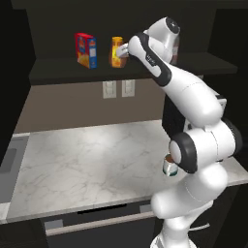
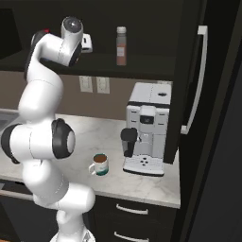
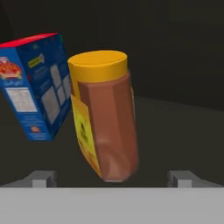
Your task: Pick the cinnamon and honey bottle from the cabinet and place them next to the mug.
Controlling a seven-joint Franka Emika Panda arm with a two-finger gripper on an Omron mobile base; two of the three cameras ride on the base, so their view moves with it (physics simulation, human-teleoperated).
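The honey bottle (image 3: 107, 118), amber with a yellow cap and yellowish label, stands on the shelf of the dark cabinet (image 1: 72, 72). In the hand view it looms close and tilted. My gripper (image 3: 113, 179) is open, with one fingertip (image 3: 41, 178) off to each side of the bottle's base and nothing clasped. From the left base view the gripper (image 1: 124, 50) reaches to the honey bottle (image 1: 116, 52). The cinnamon (image 2: 121, 46), slim with a pale cap, stands further right on the shelf. The white mug (image 2: 99, 164) sits on the counter, left of the coffee machine.
A red-blue box (image 1: 85, 50) stands just left of the honey bottle on the shelf. A white coffee machine (image 2: 146, 127) occupies the right end of the marble counter (image 1: 87, 160). A tall dark fridge with a pale handle (image 2: 196, 80) is beyond it. A sink (image 1: 7, 164) lies at far left.
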